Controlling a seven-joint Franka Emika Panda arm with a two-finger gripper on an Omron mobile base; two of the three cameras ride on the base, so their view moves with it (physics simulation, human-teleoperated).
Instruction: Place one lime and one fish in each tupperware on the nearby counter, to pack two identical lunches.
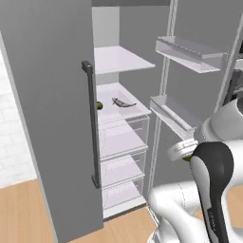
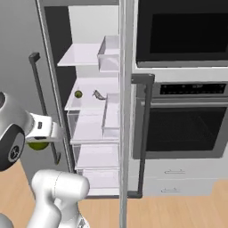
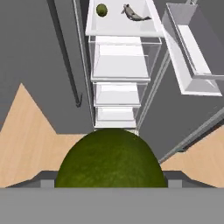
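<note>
Carrying a lime (image 3: 110, 158) pinched between our fingers (image 3: 109, 181), we hang in front of the fridge shelves (image 2: 84, 105); we should back out level, avoiding the open door (image 1: 47, 118).

Matt grey fridge, clear plastic, wood floor

The fridge door (image 1: 47, 109) looks matt grey with a dark bar handle (image 1: 91, 123); the shelves (image 3: 120, 24) are smooth white, the drawers (image 3: 121, 59) and door bins (image 1: 192, 53) clear glossy plastic. The held lime (image 3: 111, 159) has dull, finely pitted green skin, the fish (image 3: 133, 14) a grey sheen. The floor (image 1: 23, 213) is pale wood grain; the oven glass (image 2: 185, 31) is glossy black.
</note>
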